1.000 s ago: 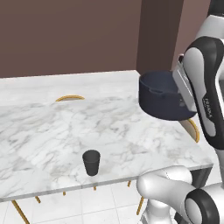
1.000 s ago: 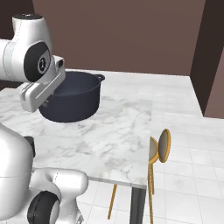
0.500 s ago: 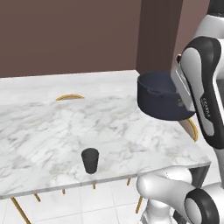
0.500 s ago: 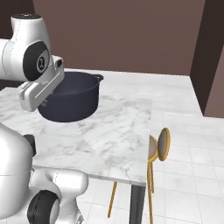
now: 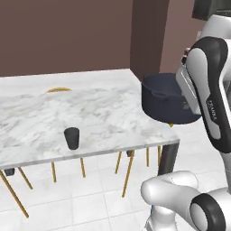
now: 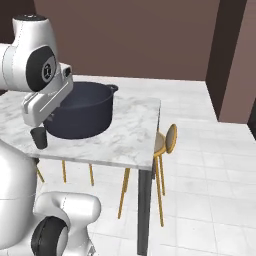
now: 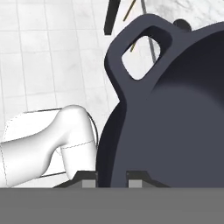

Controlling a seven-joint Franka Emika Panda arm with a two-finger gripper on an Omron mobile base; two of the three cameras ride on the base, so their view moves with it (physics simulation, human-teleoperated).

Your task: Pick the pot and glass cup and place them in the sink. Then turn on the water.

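One pot (image 5: 166,100), one glass cup (image 5: 71,138), one marble table (image 5: 40,117), several chairs (image 6: 166,141)

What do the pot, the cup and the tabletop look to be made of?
The pot: dark navy with a matte, even finish and faint sheen, perhaps enamelled or coated metal. The glass cup: nearly black and opaque, so glass can't be confirmed by look. The table: white with grey veining and smooth, like polished marble.

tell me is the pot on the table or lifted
Lifted. The pot hangs past the marble table edge over the floor, its rim pinched in the claw.
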